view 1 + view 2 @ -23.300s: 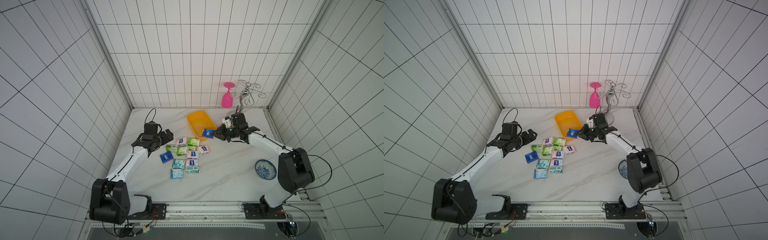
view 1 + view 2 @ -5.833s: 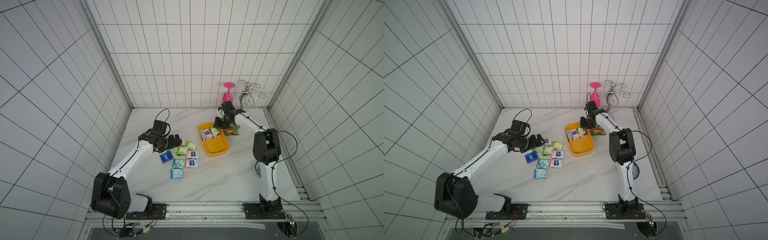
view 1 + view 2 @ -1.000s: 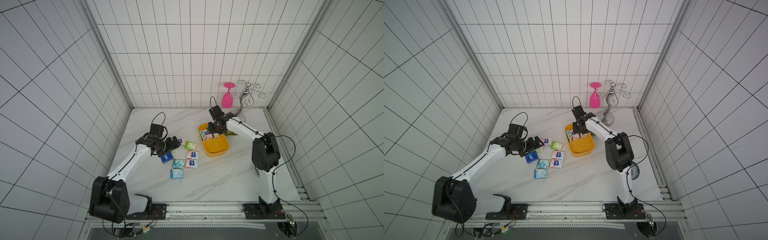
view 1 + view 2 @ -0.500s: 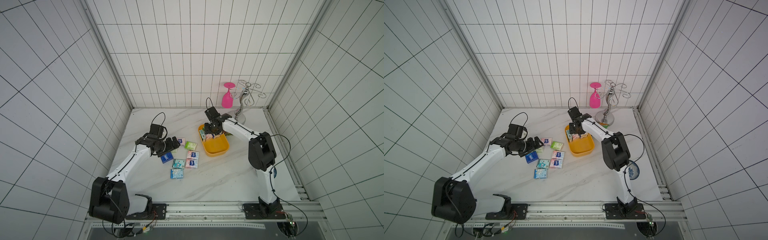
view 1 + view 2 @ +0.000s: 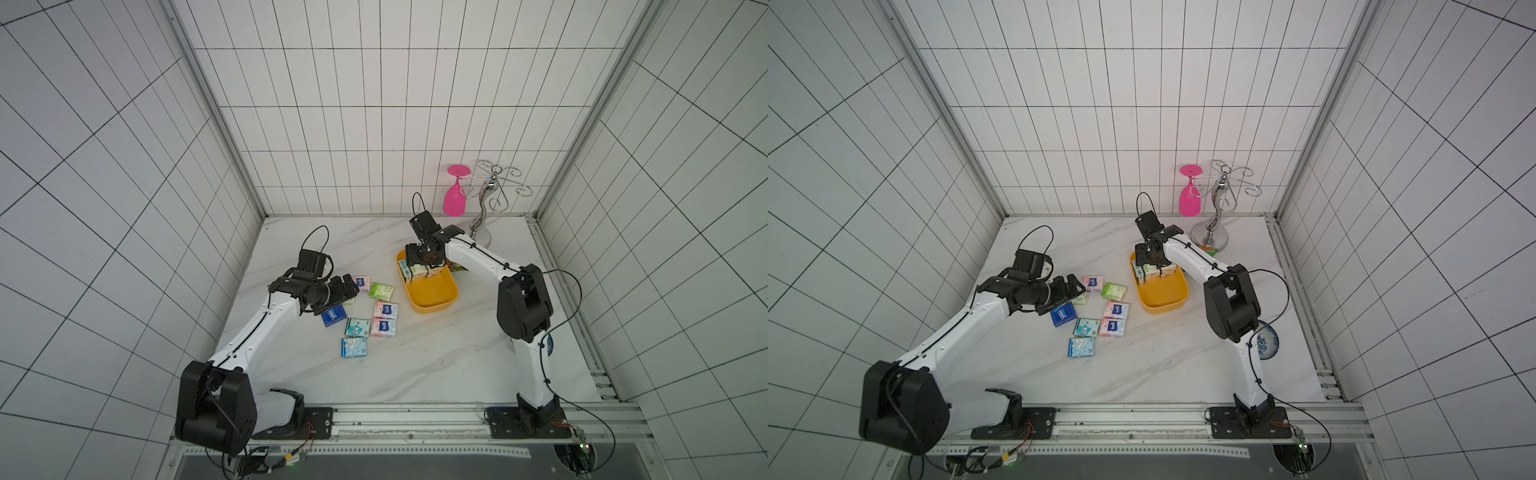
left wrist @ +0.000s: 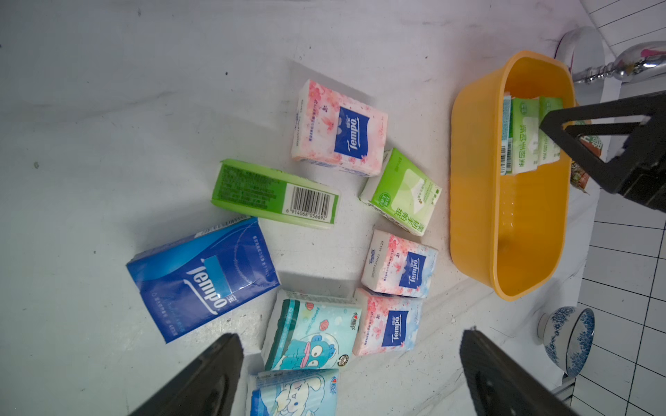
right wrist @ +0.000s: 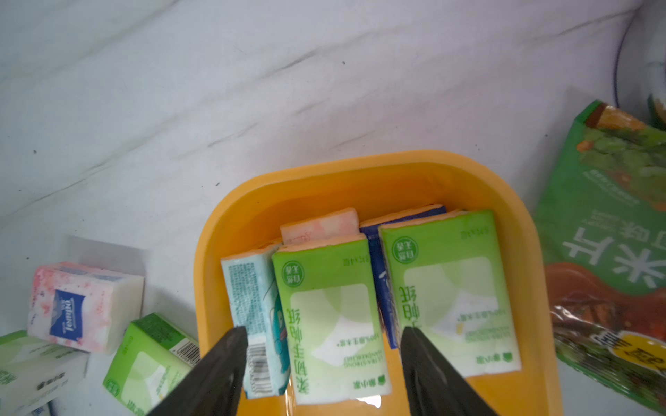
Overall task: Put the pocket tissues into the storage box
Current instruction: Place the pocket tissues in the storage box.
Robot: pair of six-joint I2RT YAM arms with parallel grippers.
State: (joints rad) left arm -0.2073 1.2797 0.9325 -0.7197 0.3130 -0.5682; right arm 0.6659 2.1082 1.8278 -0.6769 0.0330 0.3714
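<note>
The work surface was a white marble-patterned table (image 5: 436, 374) enclosed on three sides by white tiled walls (image 5: 374, 124). The storage box (image 5: 434, 297), a shallow yellow-orange tray, served as the landmark. Inside it, at the end nearest the back wall, several pocket tissues (image 7: 335, 324) stood on edge: two green packets, a light teal one, a dark blue one and a pink one. The right gripper (image 7: 324, 360) hung directly over these packets with its fingers apart, clamping nothing. Loose packets (image 6: 335, 129) lay on the table just beside the box, on the left arm's side. The left gripper (image 6: 349, 374) hovered above that group, fingers spread wide and empty. A snack bag (image 7: 612, 234) lay just beside the box, on its opposite side.
</note>
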